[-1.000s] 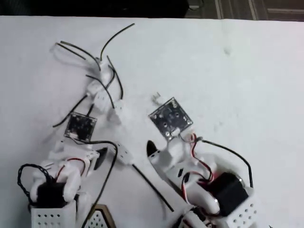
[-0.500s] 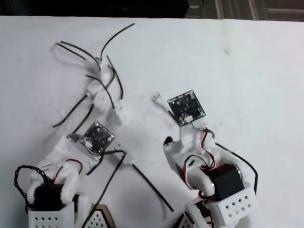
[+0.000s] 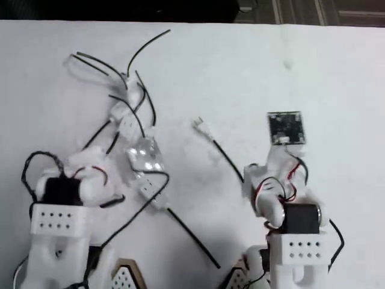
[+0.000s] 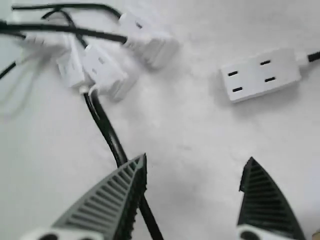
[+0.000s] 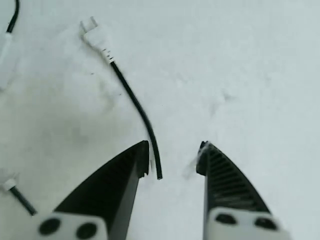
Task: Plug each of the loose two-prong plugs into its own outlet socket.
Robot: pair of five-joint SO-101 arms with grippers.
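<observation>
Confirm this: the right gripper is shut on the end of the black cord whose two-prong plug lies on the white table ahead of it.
Not right. The right gripper is open, not shut on the black cord. The right wrist view shows the cord's free end lying ungripped on the white table, near the gap between the jaws. The two-prong plug does lie on the table ahead of it.

Table [image 3: 325, 72]: plain white.
Outlet block [image 4: 261, 74]: white, with four black slots.
Plug cluster [image 3: 123, 114], at 10 o'clock on the table: white bodies, black cords.
Single plug [image 5: 92, 29]: white; its cord [image 5: 136, 107] is black.
Left gripper [image 4: 196, 165]: grey, ribbed inner faces.
Right gripper [image 5: 173, 150]: black, ribbed.
Left arm [image 3: 54, 223] and right arm [image 3: 301, 253]: white shells, black motors, red wires.
</observation>
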